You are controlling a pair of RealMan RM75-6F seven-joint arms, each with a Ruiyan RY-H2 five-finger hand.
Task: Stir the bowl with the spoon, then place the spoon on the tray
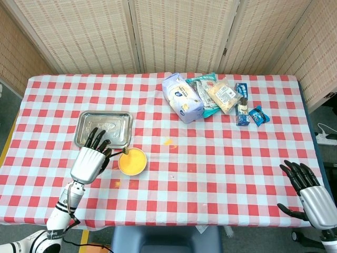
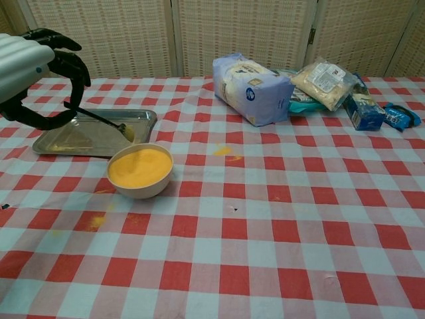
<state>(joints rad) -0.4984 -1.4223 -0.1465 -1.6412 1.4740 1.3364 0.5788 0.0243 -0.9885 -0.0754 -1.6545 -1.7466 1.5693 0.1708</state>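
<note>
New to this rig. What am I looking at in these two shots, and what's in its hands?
It is a two-armed robot with human-like hands, steered by a person. One picture looks down from its head, the other looks forward from its chest.

On the checked table sit a metal tray, a bowl of yellow batter-like mix, and a cluster of food packets at the far side.

The left hand holds a spoon. In the chest view its tip is lifted out of the bowl, above the rim and over the tray's near right corner.

The right hand holds nothing; it hangs open at the table's near right edge, seen only from the head.
</note>
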